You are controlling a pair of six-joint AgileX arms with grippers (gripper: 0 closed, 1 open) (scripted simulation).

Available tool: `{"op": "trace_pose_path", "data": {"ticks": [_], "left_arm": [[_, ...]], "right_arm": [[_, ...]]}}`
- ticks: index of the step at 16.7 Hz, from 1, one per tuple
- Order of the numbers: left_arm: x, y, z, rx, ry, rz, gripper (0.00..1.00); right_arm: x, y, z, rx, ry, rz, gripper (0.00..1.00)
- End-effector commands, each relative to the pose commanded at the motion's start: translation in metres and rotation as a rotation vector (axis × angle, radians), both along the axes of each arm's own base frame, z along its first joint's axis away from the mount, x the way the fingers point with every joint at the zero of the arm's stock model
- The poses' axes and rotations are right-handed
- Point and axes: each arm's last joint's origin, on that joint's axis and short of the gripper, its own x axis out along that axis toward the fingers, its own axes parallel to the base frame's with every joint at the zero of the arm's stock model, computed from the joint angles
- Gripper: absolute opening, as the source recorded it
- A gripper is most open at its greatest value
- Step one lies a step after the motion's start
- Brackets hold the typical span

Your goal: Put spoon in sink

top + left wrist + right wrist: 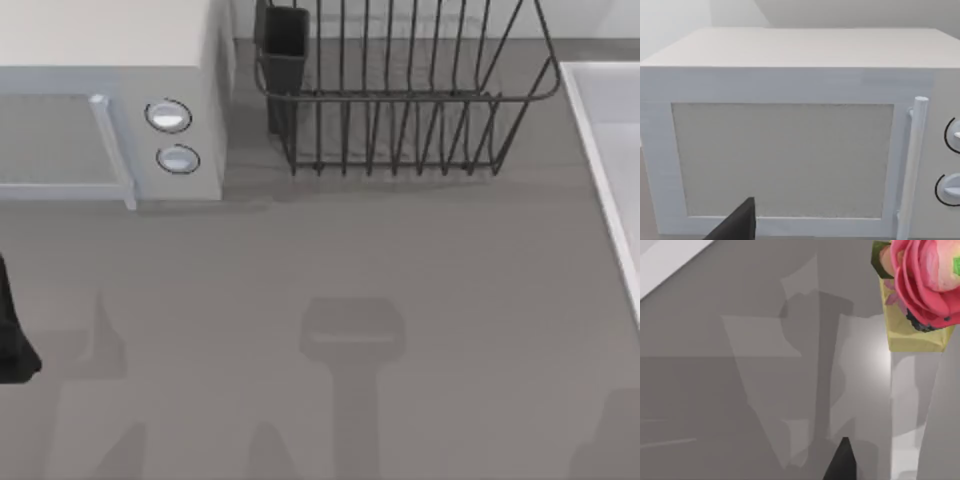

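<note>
**Top view: find the spoon before committing either arm**

Left wrist view puts the left gripper (737, 226) low in front of the microwave (790, 150), facing its door. From above, that arm (12, 340) sits at the table's (320, 260) left edge. We cannot tell whether this gripper is released or clenched.

The right gripper (842, 462) hangs over bare table, with pink flowers (920, 295) in a yellow pot beyond it. Its state we also cannot tell, and nothing is seen in its hold.

The sink (592, 150) runs along the table's right edge, well apart from the microwave at the far left corner. The dish rack (400, 100) stands at the far edge between them.

Where the spoon lies we cannot tell. Our judgement: search first, then let the right arm carry it, since that side is nearer the sink. Grip the handle mid-length, lift it clear of the raised rim, and let go low inside the basin.
</note>
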Motion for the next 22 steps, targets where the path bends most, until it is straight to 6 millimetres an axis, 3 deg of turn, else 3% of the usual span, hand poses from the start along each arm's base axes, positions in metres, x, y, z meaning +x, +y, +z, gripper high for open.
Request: {"op": "trace_pose_path", "data": {"ticks": [4,9,12,16,22], "left_arm": [[0.000,0.000,0.000,0.000,0.000,0.000,1.00],[0.000,0.000,0.000,0.000,0.000,0.000,1.00],[0.000,0.000,0.000,0.000,0.000,0.000,1.00],[0.000,0.000,0.000,0.000,0.000,0.000,1.00],[0.000,0.000,0.000,0.000,0.000,0.000,1.00]], "right_arm": [[-0.004,0.002,0.032,-0.011,-0.021,0.000,0.00],[-0.004,0.003,0.032,-0.009,-0.019,0.000,0.00],[0.009,-0.002,0.036,0.000,-0.001,-0.008,0.00],[0.056,-0.014,0.047,0.022,0.051,-0.019,0.00],[0.170,-0.026,0.062,0.025,0.071,-0.020,0.00]]}}
